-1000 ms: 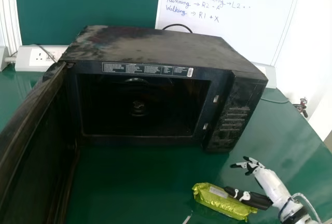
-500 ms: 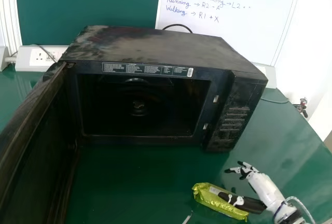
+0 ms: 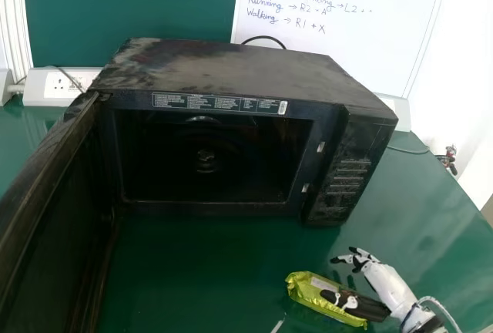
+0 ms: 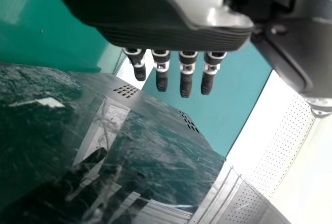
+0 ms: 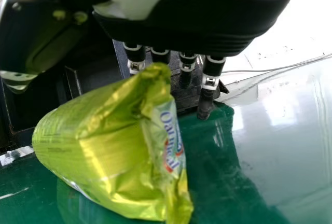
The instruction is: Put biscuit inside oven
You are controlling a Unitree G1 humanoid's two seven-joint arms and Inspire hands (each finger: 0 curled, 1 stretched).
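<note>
- Behind everything, a green wall (image 3: 131,5) and a whiteboard (image 3: 347,48) with handwriting are closing off the room.
- The green table (image 3: 192,271) is looking smooth and shiny, so a light thing pushed across it would probably be sliding rather than gripping.
- The black oven (image 3: 231,67) is standing on the table, its dusty mouth facing the robot.
- Its door (image 3: 50,202) is hanging wide open on the left, leaving the way in free.
- The left hand (image 4: 166,35) is waiting beside a dark, glossy panel, its fingers (image 4: 185,81) pointing straight, slightly apart.
- The right hand (image 5: 192,22) is resting low at the packet, fingers (image 5: 206,97) extended and apart, clamping nothing; whether its thumb is touching the wrapper, I cannot tell.
- The biscuit packet (image 3: 302,290) is lying on the table, in front of the oven's right side. It is likely being light, slick outside and crumbly inside, so a gentle pinch around the middle would be suiting it best.
- The packet's crimped end (image 5: 176,182) is looking floppy, a poor place for holding.
</note>
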